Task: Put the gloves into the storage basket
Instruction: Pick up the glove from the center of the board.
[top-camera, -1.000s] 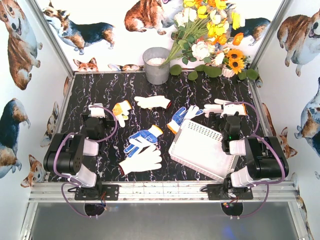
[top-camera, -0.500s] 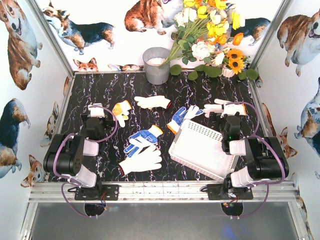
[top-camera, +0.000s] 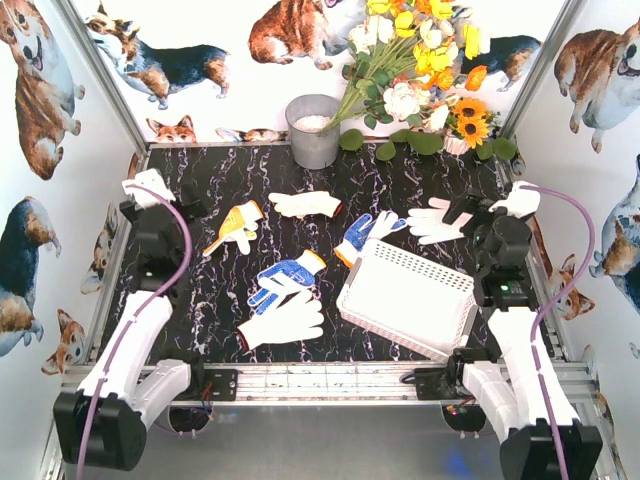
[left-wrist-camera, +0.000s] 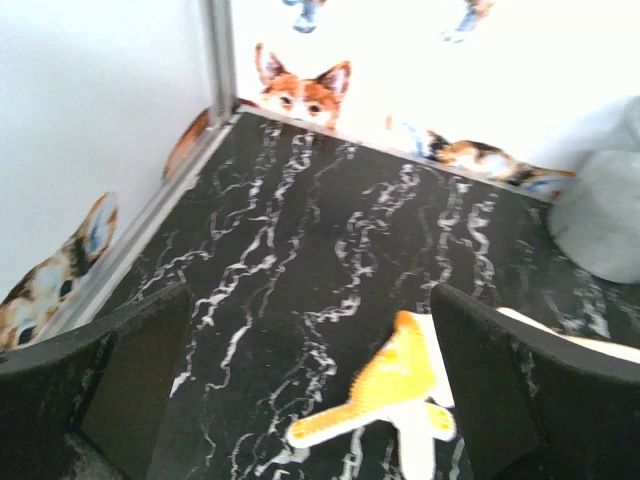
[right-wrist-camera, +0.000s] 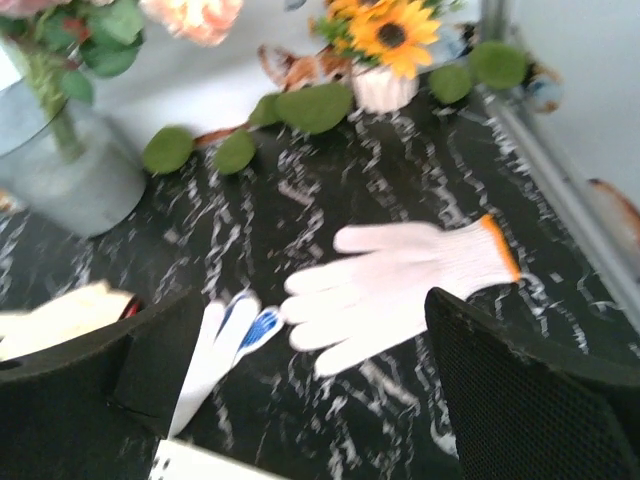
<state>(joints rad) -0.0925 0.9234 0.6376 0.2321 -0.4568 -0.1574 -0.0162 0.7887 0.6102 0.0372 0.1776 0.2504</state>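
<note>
Knit gloves (top-camera: 285, 322) strewn beside slotted white plastic basket (top-camera: 410, 262).
Jaws of left gripper (left-wrist-camera: 310, 300) and right gripper (right-wrist-camera: 315, 300) agape, clutching nothing.

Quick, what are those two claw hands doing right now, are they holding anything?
Left black two-finger gripper: open, holding nothing.
Right black two-finger gripper: open, holding nothing.

The white perforated storage basket (top-camera: 405, 297) is set askew at 5 o'clock on the bench (top-camera: 220, 170). Outside it are laid flat a plain white glove (top-camera: 283, 323) and a blue-dotted glove (top-camera: 285, 278) at its 9 o'clock, a yellow glove (top-camera: 233, 228) and a red-cuffed glove (top-camera: 305, 204) towards 10 and 11, a second blue-dotted glove (top-camera: 358, 235) against its 11 o'clock corner, and an orange-cuffed glove (top-camera: 440, 220) at 1.
</note>
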